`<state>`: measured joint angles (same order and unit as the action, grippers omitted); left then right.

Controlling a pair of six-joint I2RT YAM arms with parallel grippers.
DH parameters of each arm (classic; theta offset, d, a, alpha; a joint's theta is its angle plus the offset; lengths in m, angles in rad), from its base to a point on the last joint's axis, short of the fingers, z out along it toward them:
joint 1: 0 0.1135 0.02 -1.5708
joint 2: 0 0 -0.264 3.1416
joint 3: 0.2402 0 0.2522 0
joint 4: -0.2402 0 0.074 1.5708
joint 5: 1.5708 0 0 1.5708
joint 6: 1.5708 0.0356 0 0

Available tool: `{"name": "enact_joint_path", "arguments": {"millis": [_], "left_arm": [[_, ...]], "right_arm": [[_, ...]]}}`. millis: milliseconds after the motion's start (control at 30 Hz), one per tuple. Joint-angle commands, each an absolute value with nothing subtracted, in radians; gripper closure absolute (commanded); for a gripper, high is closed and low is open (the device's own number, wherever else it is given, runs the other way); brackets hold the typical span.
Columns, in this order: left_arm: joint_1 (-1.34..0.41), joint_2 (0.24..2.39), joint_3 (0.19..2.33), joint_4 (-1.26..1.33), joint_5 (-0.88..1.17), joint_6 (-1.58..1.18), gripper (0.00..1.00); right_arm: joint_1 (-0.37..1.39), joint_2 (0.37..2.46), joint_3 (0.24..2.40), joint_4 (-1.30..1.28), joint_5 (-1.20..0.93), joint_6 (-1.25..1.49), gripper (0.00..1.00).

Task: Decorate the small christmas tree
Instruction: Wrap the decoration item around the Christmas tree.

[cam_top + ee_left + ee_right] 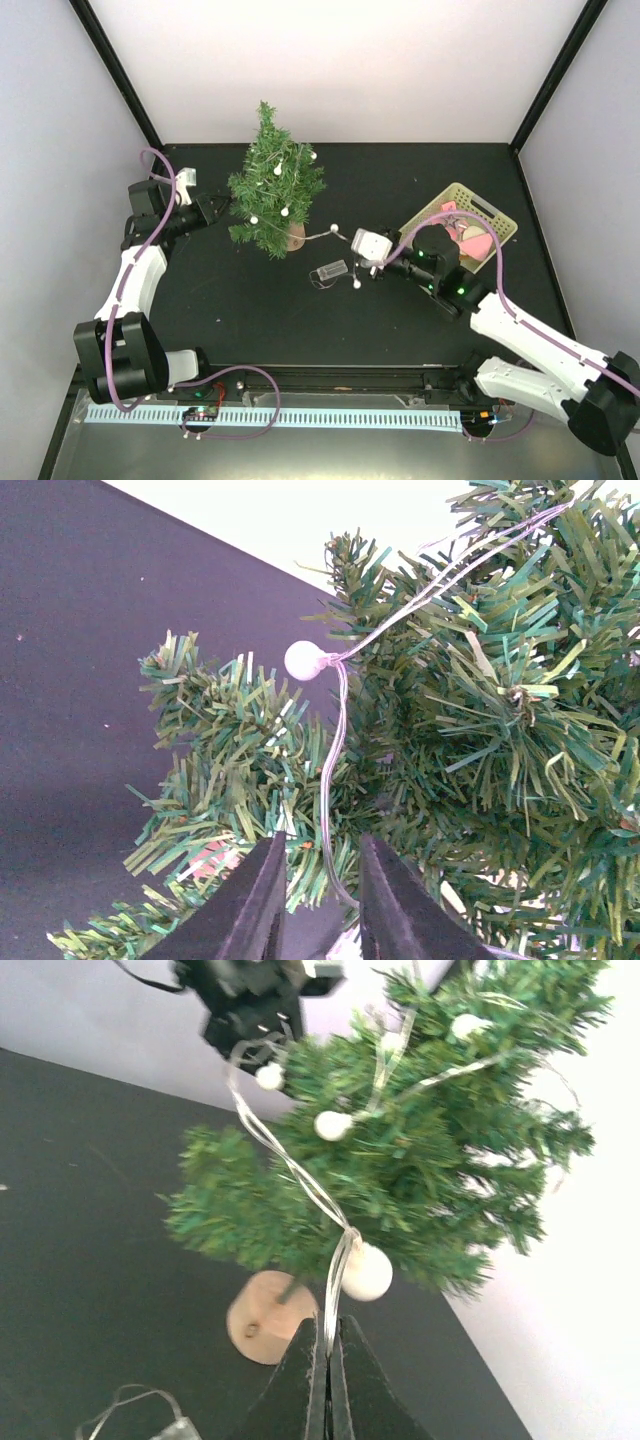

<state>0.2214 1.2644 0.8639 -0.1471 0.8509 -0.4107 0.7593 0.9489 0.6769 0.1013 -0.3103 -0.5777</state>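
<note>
The right gripper [328,1325] is clamped on the wire of the light string [300,1174], just below 1 white bulb [367,1272]. The left gripper [322,840] has its jaws slightly parted, with the wire running loose between them. The small christmas tree [275,195] stands upright on the black table [400,180] between the 2 grippers, the string draped over its branches.

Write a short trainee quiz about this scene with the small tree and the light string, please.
1. True or false: the small dark green bristly christmas tree lies on its side.
2. What does the right gripper pinch? A: the thin silver wire with white ball lights. B: the tree's wooden base. C: the yellow basket.
3. Fill in: the jaws of the left gripper stand ___.
Key: 1 false; 2 A; 3 apart.
</note>
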Motion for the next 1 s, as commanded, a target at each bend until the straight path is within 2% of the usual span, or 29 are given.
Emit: {"name": "enact_joint_path", "arguments": {"millis": [0, 100, 433, 533, 700, 867, 967], "left_arm": [[0.227, 1.228, 0.861, -0.112, 0.886, -0.447, 0.74], [0.227, 1.206, 0.869, -0.124, 0.886, -0.446, 0.67], [0.227, 1.16, 0.9, -0.197, 0.827, -0.415, 0.65], [0.228, 1.136, 0.899, -0.221, 0.783, -0.402, 0.58], [0.226, 1.105, 0.898, -0.239, 0.753, -0.382, 0.56], [0.205, 1.087, 0.89, -0.227, 0.751, -0.385, 0.56], [0.191, 1.082, 0.883, -0.233, 0.736, -0.378, 0.56]], "right_arm": [[0.728, 1.01, 0.749, 0.09, -0.153, -0.568, 0.99], [0.668, 1.007, 0.748, 0.11, -0.151, -0.564, 0.99], [0.638, 0.903, 0.731, 0.092, -0.358, -0.626, 0.99], [0.638, 0.87, 0.733, 0.086, -0.35, -0.614, 0.99], [0.637, 0.853, 0.745, 0.043, -0.293, -0.589, 0.99], [0.633, 0.951, 0.783, 0.022, -0.158, -0.625, 0.99], [0.602, 1.031, 0.831, 0.053, -0.167, -0.623, 0.99]]}}
